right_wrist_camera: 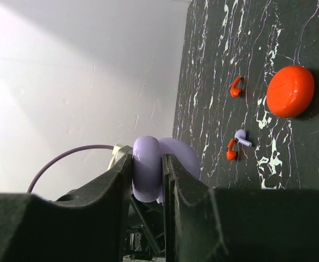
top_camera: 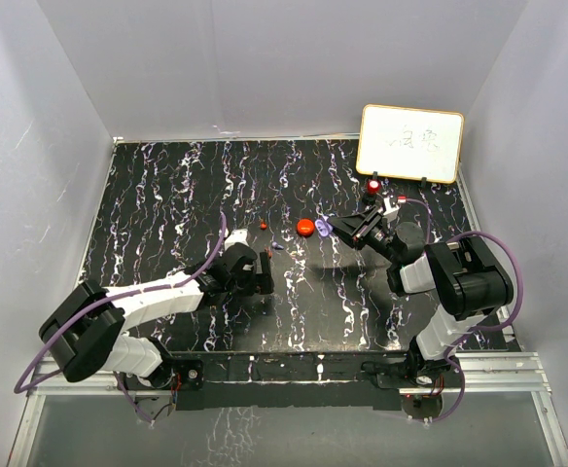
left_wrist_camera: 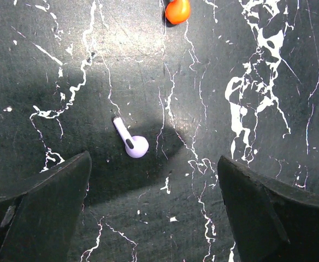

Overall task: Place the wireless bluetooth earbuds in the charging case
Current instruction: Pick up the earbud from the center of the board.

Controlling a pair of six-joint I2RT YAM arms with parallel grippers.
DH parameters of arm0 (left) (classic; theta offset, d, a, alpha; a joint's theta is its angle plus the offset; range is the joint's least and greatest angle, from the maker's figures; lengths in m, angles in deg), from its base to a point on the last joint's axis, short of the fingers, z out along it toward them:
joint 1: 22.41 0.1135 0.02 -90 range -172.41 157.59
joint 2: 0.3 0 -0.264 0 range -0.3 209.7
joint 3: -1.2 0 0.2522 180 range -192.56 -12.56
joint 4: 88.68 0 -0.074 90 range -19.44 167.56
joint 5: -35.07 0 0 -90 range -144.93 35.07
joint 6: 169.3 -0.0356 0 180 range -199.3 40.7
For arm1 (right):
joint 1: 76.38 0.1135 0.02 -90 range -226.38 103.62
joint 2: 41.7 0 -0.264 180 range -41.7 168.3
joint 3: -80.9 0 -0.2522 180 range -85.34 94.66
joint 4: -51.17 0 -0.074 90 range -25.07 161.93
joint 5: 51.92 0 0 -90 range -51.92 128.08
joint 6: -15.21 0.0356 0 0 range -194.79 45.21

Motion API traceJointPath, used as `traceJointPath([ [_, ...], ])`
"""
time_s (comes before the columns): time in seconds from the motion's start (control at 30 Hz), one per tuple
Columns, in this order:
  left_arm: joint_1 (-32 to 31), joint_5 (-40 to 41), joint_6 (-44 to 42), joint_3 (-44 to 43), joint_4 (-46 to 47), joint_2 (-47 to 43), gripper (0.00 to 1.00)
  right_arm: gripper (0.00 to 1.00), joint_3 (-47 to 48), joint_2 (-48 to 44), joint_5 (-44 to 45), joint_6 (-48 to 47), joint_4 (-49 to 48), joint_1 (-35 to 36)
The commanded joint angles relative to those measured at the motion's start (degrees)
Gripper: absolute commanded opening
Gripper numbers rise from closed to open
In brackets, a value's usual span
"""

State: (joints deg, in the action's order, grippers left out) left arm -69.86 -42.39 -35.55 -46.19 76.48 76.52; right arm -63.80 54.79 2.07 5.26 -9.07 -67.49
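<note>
**A:** How are the left jaws standing?

**B:** They are gaping wide and gripping nothing, hovering low over the desk [top_camera: 158, 204] left of centre in the overhead view. In the left wrist view, a pale purple earbud [left_wrist_camera: 131, 142] is lying on the desk just above the gap between the two fingers [left_wrist_camera: 50, 207], touching neither.

**A:** And the right jaws?

**B:** They are standing narrow, pinching a pale purple case [right_wrist_camera: 147, 169] and holding it up off the desk, right of centre in the overhead view.

**A:** Where are the other pieces lying?

**B:** In the right wrist view, a red case [right_wrist_camera: 290, 91] is sitting closed at the upper right. One red earbud [right_wrist_camera: 235, 87] is lying to its left. A second red earbud [right_wrist_camera: 231, 150] is resting lower down, near the purple earbud. One of the red ones is also poking in at the top edge of the left wrist view (I cannot tell which).
</note>
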Motion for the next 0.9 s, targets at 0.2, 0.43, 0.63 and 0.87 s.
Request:
traceJointPath([
  [0.2,-0.4,-2.0,0.4,-0.2,2.4,1.1,0.96,0.0,1.1,0.4,-0.8,0.3,-4.7,0.2],
  [0.43,-0.4,2.0,-1.0,-1.0,-3.3,-1.2,0.93,0.0,1.1,0.7,-0.8,0.3,-5.0,0.2],
  [0.63,-0.3,0.1,-0.7,0.3,-3.0,-3.2,0.88,0.0,0.7,1.3,-1.2,0.7,-6.2,0.2],
  [0.87,-0.3,-5.1,1.2,1.7,5.5,-0.4,0.87,0.0,0.3,1.4,-1.3,1.3,-7.3,0.1],
])
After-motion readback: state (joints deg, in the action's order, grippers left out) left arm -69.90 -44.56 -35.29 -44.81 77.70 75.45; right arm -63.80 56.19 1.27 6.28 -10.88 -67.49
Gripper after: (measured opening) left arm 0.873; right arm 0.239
